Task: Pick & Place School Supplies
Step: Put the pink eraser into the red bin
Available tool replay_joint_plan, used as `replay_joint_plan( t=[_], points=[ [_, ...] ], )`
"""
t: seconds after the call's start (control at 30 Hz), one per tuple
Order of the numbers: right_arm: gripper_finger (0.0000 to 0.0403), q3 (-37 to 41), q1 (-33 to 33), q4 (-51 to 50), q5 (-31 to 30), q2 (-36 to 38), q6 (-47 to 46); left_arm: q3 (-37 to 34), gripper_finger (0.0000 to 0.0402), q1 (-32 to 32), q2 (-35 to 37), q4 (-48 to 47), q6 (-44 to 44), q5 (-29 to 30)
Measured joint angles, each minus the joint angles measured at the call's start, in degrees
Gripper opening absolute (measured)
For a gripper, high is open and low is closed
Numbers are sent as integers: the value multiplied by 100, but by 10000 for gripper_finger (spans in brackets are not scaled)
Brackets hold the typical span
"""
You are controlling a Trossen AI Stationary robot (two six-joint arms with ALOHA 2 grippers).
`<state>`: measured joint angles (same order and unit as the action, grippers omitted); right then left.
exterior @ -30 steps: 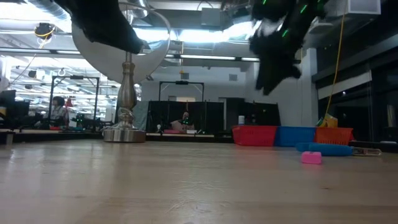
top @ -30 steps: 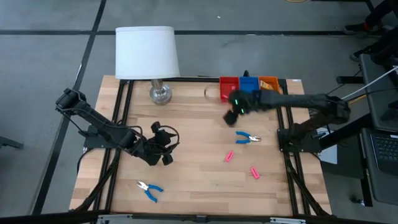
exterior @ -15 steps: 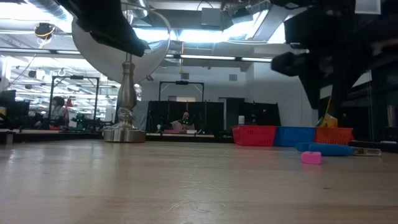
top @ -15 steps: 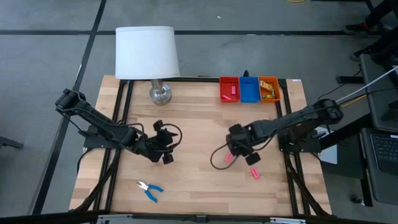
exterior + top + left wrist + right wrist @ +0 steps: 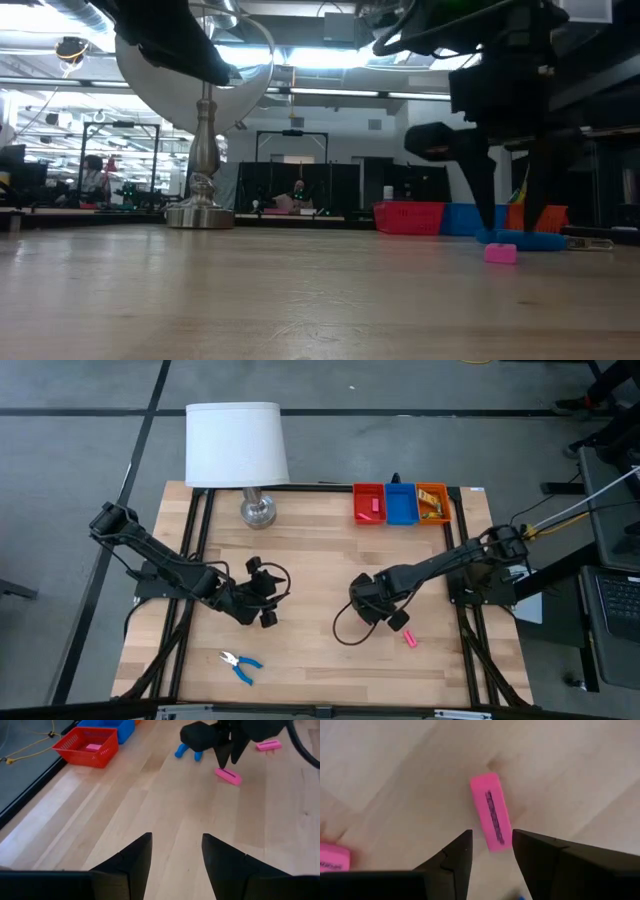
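Progress judged early-to-middle: two pink erasers (image 5: 374, 505) seen in red tray (image 5: 368, 491), yellow piece in orange tray (image 5: 433, 503). Left on table: eraser (image 5: 491, 812) under right gripper (image 5: 372, 607), second eraser (image 5: 409, 638) just beside, pliers (image 5: 240, 664) near front edge, second pliers (image 5: 186, 751) behind right gripper.

Right gripper set low over mid-table eraser, fingers part open, astride it, nothing gripped yet. Eraser lies flat, long axis running between fingers, slightly skewed.

Left gripper (image 5: 262, 595) waits left of centre, part open, empty.
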<state>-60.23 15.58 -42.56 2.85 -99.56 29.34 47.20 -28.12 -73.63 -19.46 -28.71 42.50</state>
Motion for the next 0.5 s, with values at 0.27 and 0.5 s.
replay_joint_plan(
  t=[0.27,0.5],
  points=[
    [142,-6,64,253,3,-296,-15,0,169,2,0,0,-11,-13],
    [142,-22,67,389,29,-510,-19,0,169,2,0,35,-52,-26]
  ],
)
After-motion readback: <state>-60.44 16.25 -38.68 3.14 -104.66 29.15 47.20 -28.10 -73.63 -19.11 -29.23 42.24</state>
